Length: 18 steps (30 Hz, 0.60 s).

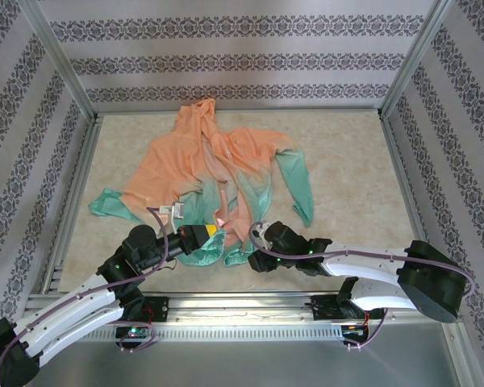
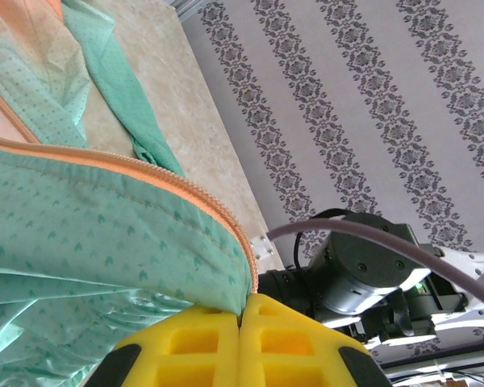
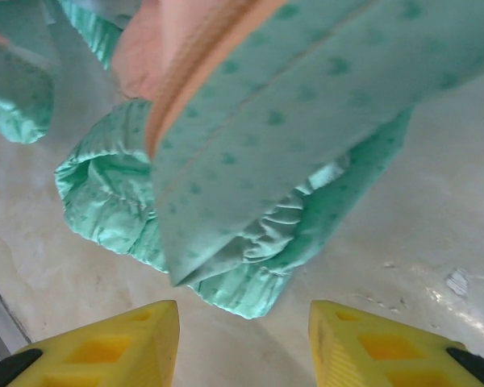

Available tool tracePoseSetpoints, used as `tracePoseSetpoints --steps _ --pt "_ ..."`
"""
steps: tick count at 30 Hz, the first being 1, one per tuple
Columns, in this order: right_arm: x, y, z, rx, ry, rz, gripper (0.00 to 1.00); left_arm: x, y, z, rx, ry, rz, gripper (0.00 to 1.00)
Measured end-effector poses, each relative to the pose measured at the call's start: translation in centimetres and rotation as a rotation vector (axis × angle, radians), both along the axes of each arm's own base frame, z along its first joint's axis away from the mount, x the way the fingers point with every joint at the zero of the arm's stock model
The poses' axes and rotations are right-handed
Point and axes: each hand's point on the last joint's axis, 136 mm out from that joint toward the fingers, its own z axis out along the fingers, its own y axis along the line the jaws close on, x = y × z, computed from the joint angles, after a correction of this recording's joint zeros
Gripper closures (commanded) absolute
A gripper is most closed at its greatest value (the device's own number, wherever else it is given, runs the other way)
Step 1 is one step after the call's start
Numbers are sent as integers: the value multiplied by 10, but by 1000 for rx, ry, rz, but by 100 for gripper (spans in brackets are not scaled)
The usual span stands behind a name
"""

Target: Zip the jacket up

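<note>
At about 7 o'clock on the table (image 1: 347,161), our left gripper (image 2: 242,318) is clamped on the mint hem of the jacket (image 1: 214,173), right beside the orange zipper tape (image 2: 145,173). We judge it is pinning that bottom corner to give the track tension. The jacket lies spread mid-table, hood toward 12 o'clock, hem toward 6, front unzipped. Near 6 o'clock our right gripper (image 3: 242,322) hangs with jaws apart and nothing between them, just above the other bunched hem corner, probably lining up to take that side and bring the zipper ends together.
</note>
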Motion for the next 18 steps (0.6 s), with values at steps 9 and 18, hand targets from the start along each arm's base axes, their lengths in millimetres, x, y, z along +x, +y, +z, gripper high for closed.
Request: tracePoseSetpoints --steps 9,18 --pt "7 10 8 38 -95 58 57 3 -2 -12 32 34 3 100" --pt "7 12 -14 -14 -89 96 58 5 -1 -13 34 33 14 100"
